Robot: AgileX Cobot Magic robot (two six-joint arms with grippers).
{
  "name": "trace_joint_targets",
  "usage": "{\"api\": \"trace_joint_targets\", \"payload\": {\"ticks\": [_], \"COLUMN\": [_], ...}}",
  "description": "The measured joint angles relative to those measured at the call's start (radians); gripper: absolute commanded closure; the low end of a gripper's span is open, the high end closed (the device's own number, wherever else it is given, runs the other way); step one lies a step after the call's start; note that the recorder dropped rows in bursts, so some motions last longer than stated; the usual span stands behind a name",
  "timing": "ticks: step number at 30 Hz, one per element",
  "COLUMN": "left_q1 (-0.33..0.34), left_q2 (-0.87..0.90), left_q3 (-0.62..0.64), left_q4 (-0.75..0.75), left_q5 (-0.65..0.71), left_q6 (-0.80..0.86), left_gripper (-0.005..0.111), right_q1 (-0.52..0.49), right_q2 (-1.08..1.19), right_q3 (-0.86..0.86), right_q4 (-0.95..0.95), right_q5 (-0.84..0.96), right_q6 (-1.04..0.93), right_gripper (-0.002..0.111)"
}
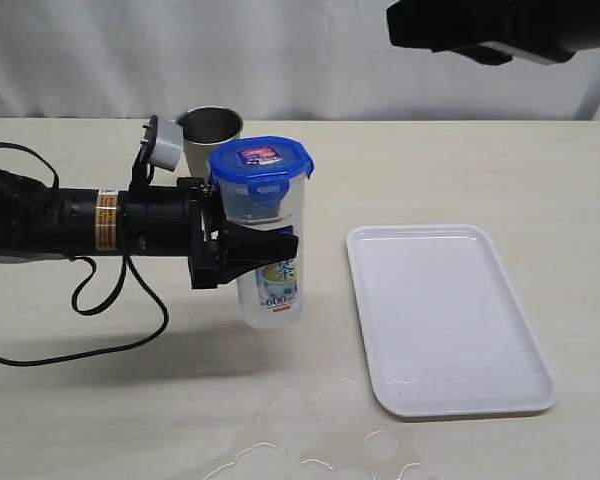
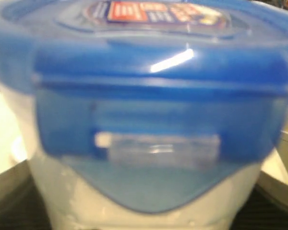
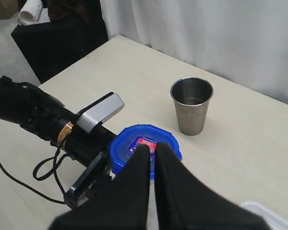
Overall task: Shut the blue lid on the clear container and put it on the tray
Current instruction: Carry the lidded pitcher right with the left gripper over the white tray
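Clear container (image 1: 273,285), blue lid (image 1: 260,160) seated, is being gripped centre-left by left gripper (image 1: 280,245); right gripper (image 3: 152,155) closed, empty — carry onto tray (image 1: 450,390), lower right, judged next

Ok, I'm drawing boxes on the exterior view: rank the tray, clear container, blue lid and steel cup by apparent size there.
1. tray
2. clear container
3. blue lid and steel cup: not ranked; the cup stands farther back and is partly hidden.

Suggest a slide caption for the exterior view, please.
Left gripper grips the clear container, blue lid on, beside the white tray; steel cup behind.
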Motion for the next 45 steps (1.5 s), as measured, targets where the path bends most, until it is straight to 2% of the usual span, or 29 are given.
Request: {"api": "trace_joint_targets", "payload": {"ticks": [11, 17, 22, 26, 35, 42, 45], "left_q1": [-0.175, -0.274, -0.378, -0.444, -0.565, -0.617, -0.619], "left_q2": [0.0, 0.0, 0.0, 0.002, 0.083, 0.145, 0.152], "left_q3": [-0.148, -0.224, -0.282, -0.332, -0.466, -0.545, -0.554], "left_q4": [-0.078, -0.084, -0.07, -0.057, -0.055, -0.055, -0.055], "left_q5": [0.004, 0.186, 0.497, 0.679, 1.0, 1.234, 1.289], "left_q6": [-0.015, 0.026, 0.224, 0.36, 0.77, 1.189, 1.324], "left_gripper": [0.107, 0.107, 0.107, 0.107, 0.107, 0.107, 0.107], "right_q1": [0.0, 0.0, 0.0, 0.0, 0.0, 0.0, 0.0], "right_q2": [-0.036, -0.053, -0.13, -0.195, -0.243, -0.243, -0.243], "right_q3": [0.014, 0.018, 0.018, 0.018, 0.051, 0.063, 0.063], "right_q4": [-0.147, -0.29, -0.547, -0.683, -0.714, -0.716, -0.716], "right_q5": [0.054, 0.06, 0.06, 0.06, 0.06, 0.058, 0.058], "right_q6": [0.087, 0.172, 0.364, 0.482, 0.513, 0.516, 0.516], "right_gripper": [0.104, 0.104, 0.104, 0.104, 0.104, 0.104, 0.104]}}
